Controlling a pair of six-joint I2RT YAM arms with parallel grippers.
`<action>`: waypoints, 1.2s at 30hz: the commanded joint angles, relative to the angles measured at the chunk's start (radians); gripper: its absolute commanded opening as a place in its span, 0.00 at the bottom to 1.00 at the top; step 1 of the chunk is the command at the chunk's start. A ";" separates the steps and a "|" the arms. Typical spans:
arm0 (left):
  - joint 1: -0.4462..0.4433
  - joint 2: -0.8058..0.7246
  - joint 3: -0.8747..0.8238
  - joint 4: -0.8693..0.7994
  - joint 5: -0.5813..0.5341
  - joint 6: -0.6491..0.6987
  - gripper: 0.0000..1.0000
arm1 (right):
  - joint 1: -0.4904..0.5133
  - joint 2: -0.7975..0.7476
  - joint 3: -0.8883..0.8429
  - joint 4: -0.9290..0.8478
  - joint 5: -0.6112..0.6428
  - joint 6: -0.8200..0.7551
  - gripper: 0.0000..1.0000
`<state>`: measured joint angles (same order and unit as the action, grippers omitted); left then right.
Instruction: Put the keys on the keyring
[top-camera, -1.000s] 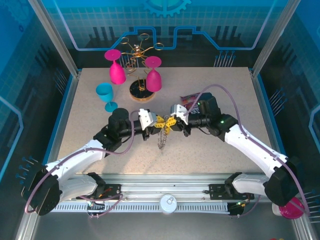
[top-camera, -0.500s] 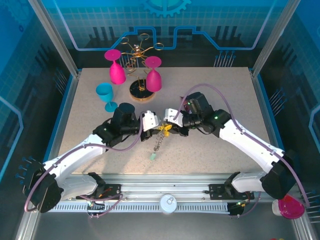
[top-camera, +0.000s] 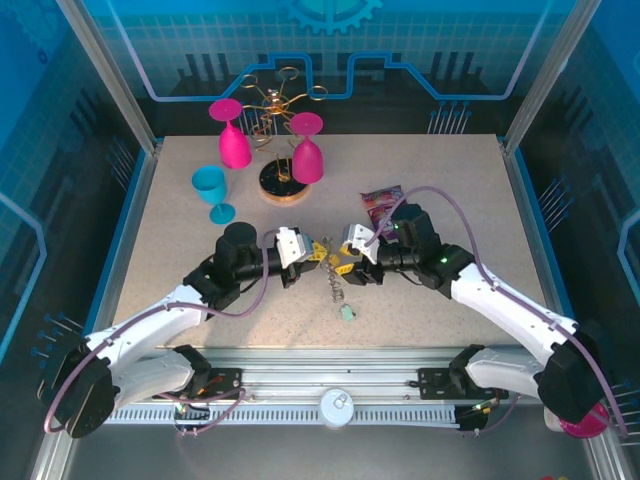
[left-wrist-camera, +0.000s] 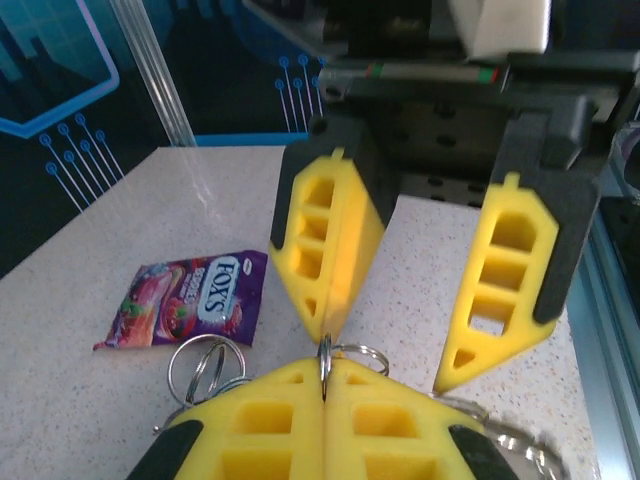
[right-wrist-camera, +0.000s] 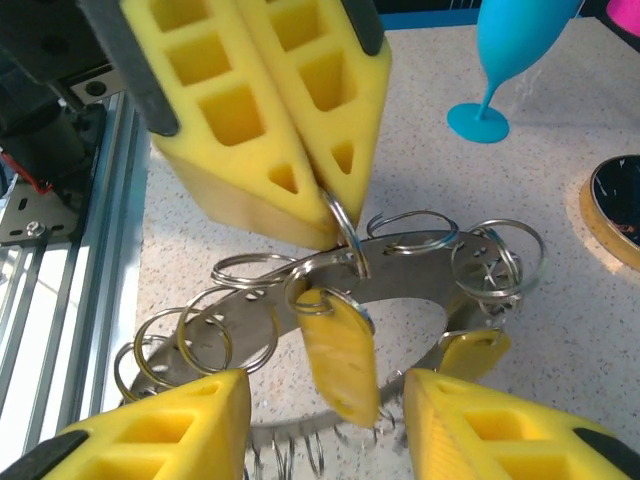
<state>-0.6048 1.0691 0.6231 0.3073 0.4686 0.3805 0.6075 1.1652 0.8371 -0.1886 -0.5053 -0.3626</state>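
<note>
Speckled table (top-camera: 450, 180): left gripper (right-wrist-camera: 330, 195) pinches one loop (right-wrist-camera: 345, 235) of the keyring (right-wrist-camera: 395, 258), held above mid-table; right gripper (left-wrist-camera: 390, 355) gapes beside it. Yellow-tagged keys (right-wrist-camera: 340, 360) hang from it; its lower edge is cut off.

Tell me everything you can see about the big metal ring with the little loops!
The keyring is a flat, shiny grey metal hoop edged all round with small wire loops. The left gripper is shut on one loop and holds the hoop up by it, tilted. Two yellow key tags hang from its loops. The right gripper stands open close beside it. Whether its low edge rests on the table I cannot tell.
</note>
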 joint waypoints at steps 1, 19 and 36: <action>0.004 -0.026 -0.014 0.116 0.038 -0.050 0.00 | 0.001 0.021 -0.004 0.110 -0.018 0.048 0.45; 0.027 -0.021 -0.054 0.275 0.050 -0.142 0.00 | 0.018 0.040 0.012 0.095 -0.069 0.044 0.10; 0.035 0.034 -0.062 0.433 0.103 -0.269 0.00 | 0.091 0.119 0.115 0.032 -0.012 -0.033 0.00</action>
<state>-0.5724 1.0916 0.5648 0.6022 0.5400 0.1543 0.6865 1.2678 0.9222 -0.1337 -0.4709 -0.3786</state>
